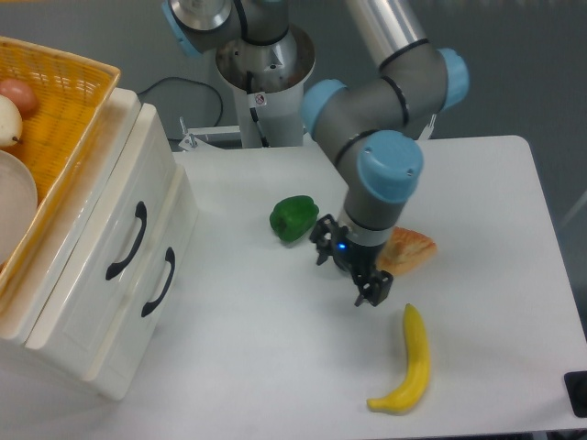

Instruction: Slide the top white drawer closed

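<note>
The top white drawer (96, 225) is the upper front of the white cabinet at the left, with a curved black handle (127, 240). Its front sits close to level with the lower drawer front (138, 307) and none of its interior shows. My gripper (350, 269) hangs over the table middle, well right of the cabinet, between a green pepper and a pastry. Its two fingers stand apart, open, with nothing between them.
A yellow wicker basket (64, 119) with food rests on top of the cabinet. A green pepper (293, 218), a pastry (410, 249) and a banana (410, 361) lie on the table. A dark object (578, 392) sits at the bottom right edge.
</note>
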